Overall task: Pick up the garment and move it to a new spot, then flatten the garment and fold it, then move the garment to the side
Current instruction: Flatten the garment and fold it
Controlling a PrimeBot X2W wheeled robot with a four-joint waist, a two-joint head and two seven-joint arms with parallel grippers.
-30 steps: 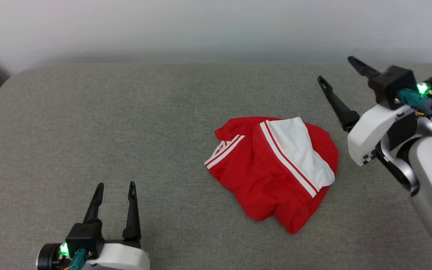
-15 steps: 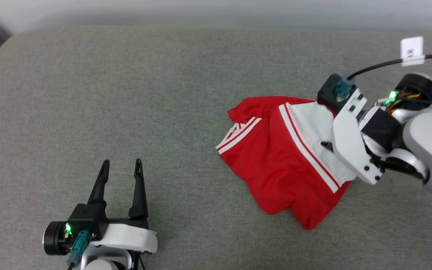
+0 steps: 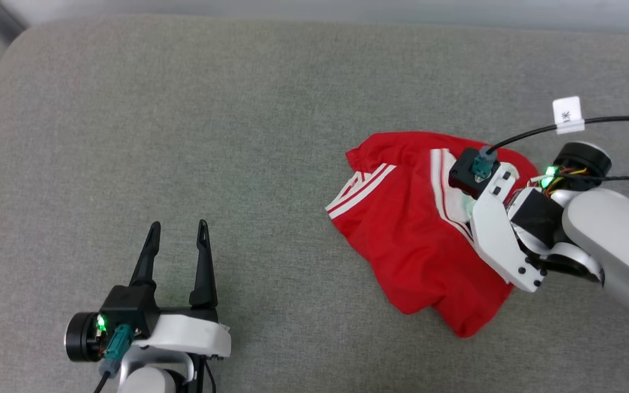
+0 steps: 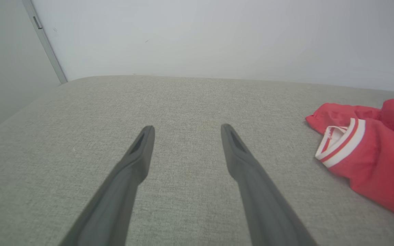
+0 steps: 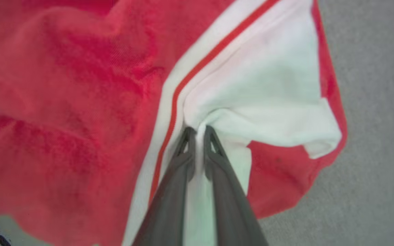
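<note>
The garment (image 3: 413,234) lies crumpled on the grey padded surface (image 3: 183,120), at about 4 o'clock from the head view's centre. The right gripper (image 5: 198,132) is pinched tight on a fold of its white sleeve, beside the striped trim. From above, the wrist housing covers that spot. The left gripper (image 3: 178,225), at 7 o'clock, stands wide open over bare cushion, well apart from the cloth. At 2 o'clock a black cable (image 3: 620,119) carries a white tag (image 3: 567,114); its marks are too small to read.

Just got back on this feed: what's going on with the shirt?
The right pincer is closed on a white fold of the red garment, which lies crumpled on the grey cushion. The left pincer sits open, off to the side and clear of the cloth.
</note>
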